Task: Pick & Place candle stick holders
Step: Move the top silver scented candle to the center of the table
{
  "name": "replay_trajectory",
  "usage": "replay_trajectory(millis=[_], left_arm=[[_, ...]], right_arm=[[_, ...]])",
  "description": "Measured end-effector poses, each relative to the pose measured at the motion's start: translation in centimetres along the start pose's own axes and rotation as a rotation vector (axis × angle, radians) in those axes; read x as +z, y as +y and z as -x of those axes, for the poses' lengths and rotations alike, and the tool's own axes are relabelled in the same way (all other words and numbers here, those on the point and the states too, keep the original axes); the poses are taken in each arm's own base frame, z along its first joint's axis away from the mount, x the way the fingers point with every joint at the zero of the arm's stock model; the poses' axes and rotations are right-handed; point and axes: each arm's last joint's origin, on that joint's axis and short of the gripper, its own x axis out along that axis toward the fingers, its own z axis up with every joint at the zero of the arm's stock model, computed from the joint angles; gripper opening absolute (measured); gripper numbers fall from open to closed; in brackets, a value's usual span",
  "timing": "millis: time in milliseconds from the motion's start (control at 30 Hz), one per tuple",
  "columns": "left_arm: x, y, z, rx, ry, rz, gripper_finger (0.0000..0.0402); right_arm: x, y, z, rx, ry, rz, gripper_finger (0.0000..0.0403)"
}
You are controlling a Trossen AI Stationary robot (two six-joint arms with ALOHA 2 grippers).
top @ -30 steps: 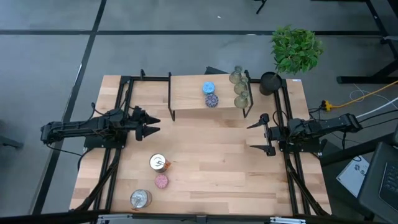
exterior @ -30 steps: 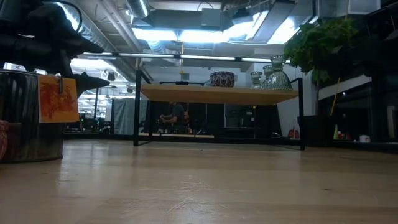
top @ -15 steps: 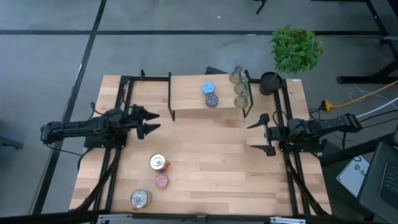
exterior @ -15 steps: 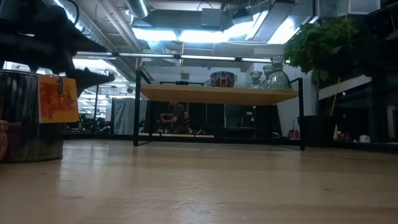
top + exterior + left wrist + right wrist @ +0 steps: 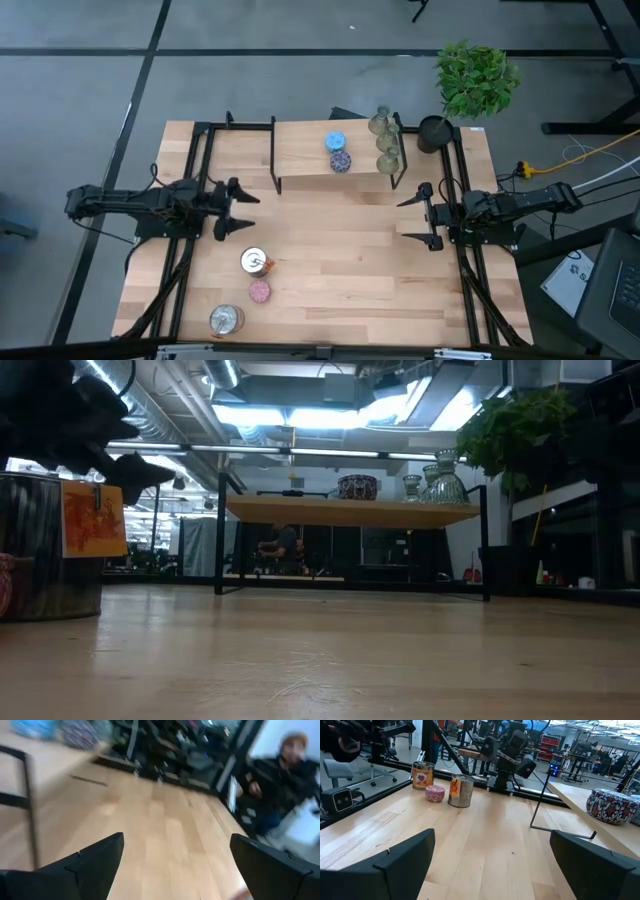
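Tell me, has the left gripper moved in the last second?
Yes. In the high view the left gripper, jaws open, has swung toward the silvery holder and drawn back from the raised shelf.

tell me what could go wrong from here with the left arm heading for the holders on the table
1. The pink holder sits tight between the two silvery holders, so the open left gripper could knock a neighbour while closing on one.
2. The shelf already carries the blue holder, the speckled holder and three green glass holders; a careless placement might tip them.
3. The shelf's black frame stands close to the left gripper's path.
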Motion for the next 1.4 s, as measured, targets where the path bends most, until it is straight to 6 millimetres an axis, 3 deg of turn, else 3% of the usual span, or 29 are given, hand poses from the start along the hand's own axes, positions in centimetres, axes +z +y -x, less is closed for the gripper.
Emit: replay_trajectory(millis=[100, 333, 500, 800, 900, 1100, 1267, 1400], left_arm=[[0.3, -0.7, 0.0, -0.021, 0.089, -0.045, 0.0360], [4.3, -3.0, 0.5, 0.077, 0.320, -0.123, 0.0342], [5.6, -4.4, -0.3, 0.091, 0.514, -0.107, 0.0338], [2.9, -6.7, -4.2, 0.120, 0.819, -0.011, 0.0338], [2.8, -7.4, -4.9, 0.141, 0.934, -0.019, 0.0338], [3.9, -8.0, -5.0, 0.212, 1.099, -0.049, 0.0338], [3.8, -8.6, -4.6, 0.118, 1.189, -0.068, 0.0338], [3.2, -9.0, -4.4, 0.137, 1.219, -0.062, 0.0338]], right_arm=[[0.0, 0.0, 0.0, 0.000, 0.000, 0.000, 0.0398], [0.0, 0.0, 0.0, 0.000, 0.000, 0.000, 0.0398], [0.0, 0.0, 0.0, 0.000, 0.000, 0.000, 0.0398], [0.0, 0.0, 0.0, 0.000, 0.000, 0.000, 0.0398], [0.0, 0.0, 0.0, 0.000, 0.000, 0.000, 0.0398], [0.0, 0.0, 0.0, 0.000, 0.000, 0.000, 0.0398], [0.0, 0.0, 0.0, 0.000, 0.000, 0.000, 0.0398], [0.0, 0.0, 0.0, 0.000, 0.000, 0.000, 0.0398]])
